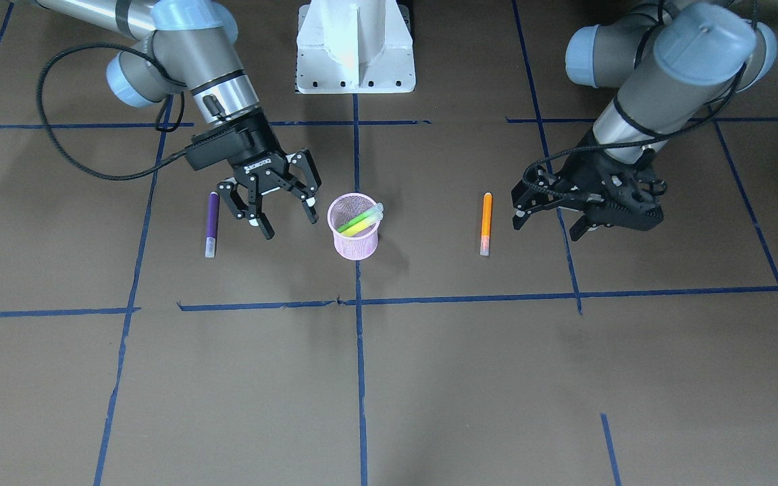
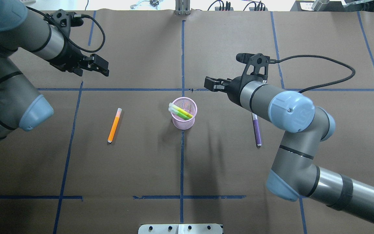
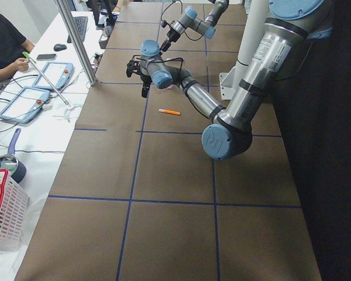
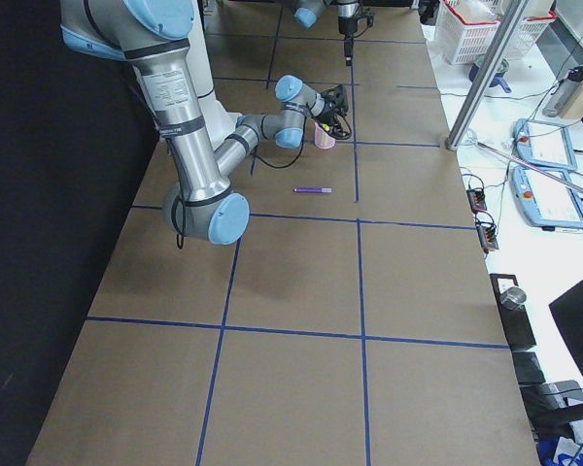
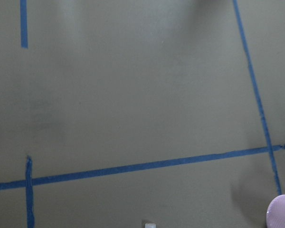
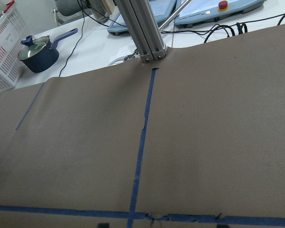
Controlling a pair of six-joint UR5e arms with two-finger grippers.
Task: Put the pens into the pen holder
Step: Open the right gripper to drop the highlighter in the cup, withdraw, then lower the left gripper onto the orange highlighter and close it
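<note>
The pink mesh pen holder point(image 1: 355, 237) stands at the table's middle, also in the overhead view point(image 2: 183, 121). A green pen point(image 1: 355, 221) and a yellow pen point(image 1: 364, 225) lean inside it. A purple pen point(image 1: 212, 221) lies flat beside my right gripper point(image 1: 288, 221), which is open and empty and hovers between that pen and the holder. An orange pen point(image 1: 486, 223) lies flat next to my left gripper point(image 1: 546, 226), which is open and empty. In the overhead view the orange pen point(image 2: 114, 126) and the purple pen point(image 2: 256, 130) lie either side of the holder.
Blue tape lines point(image 1: 358, 300) cross the brown table. The white robot base point(image 1: 355, 47) stands behind the holder. Past the table's far edge are a metal post point(image 6: 141, 33), a blue pan point(image 6: 38, 54), a white basket point(image 6: 4, 47) and teach pendants point(image 3: 52, 75).
</note>
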